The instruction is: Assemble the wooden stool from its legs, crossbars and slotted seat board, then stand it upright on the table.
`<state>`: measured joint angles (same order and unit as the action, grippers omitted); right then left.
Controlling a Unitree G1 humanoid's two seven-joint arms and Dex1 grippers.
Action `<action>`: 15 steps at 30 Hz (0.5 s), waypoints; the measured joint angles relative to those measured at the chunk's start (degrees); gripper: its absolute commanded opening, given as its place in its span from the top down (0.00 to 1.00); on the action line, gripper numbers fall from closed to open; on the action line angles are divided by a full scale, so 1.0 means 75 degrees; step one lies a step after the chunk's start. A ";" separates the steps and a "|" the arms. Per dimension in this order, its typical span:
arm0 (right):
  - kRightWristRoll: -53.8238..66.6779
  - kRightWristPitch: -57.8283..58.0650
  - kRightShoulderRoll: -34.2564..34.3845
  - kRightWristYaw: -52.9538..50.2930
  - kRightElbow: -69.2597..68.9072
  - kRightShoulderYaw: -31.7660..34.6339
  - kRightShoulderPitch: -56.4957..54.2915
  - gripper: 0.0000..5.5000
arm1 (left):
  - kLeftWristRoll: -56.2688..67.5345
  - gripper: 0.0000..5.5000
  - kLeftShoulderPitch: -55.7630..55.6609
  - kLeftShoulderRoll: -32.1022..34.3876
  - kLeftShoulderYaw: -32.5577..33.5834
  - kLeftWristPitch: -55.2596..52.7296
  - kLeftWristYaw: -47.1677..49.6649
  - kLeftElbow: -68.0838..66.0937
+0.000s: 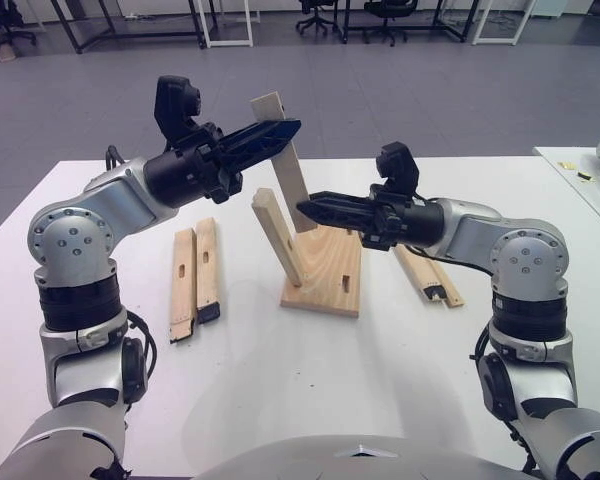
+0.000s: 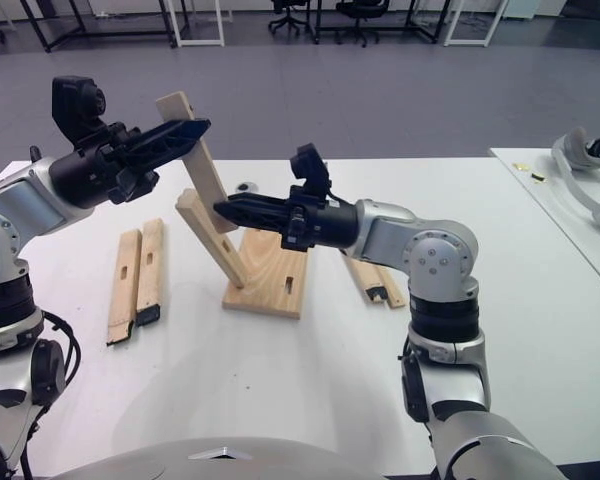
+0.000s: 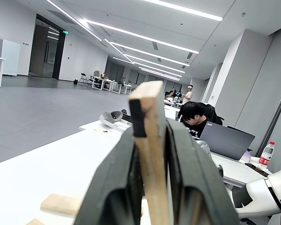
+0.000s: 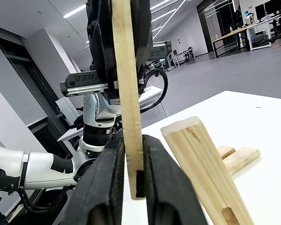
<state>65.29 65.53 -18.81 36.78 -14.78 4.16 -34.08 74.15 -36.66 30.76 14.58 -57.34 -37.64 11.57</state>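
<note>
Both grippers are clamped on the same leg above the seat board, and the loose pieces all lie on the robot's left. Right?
Not quite. One pair of pieces lies on the robot's left, but other pieces lie on its right, behind the right arm; the left eye view shows it. The left gripper and right gripper are both clamped on one leg above the seat board.
</note>
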 measured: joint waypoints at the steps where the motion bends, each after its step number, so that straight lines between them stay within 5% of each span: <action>1: 0.0004 -0.0024 0.0000 0.0010 0.0005 -0.0002 0.0016 0.92 | -0.0010 0.90 0.0000 0.0011 -0.0003 -0.0001 -0.0020 -0.0004; 10: -0.0036 -0.0228 0.0000 0.0029 0.0035 -0.0115 0.0048 0.92 | -0.0029 0.90 0.0000 0.0044 0.0003 0.0006 -0.0049 -0.0015; 15: -0.0163 -0.0328 -0.0049 -0.0224 0.0325 0.0000 0.0066 0.73 | -0.0161 0.93 0.0001 0.0110 0.0160 0.0166 0.0102 -0.0024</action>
<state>64.07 63.07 -19.18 35.10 -12.35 4.15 -33.58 72.94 -36.66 31.59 15.78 -56.10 -36.88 11.39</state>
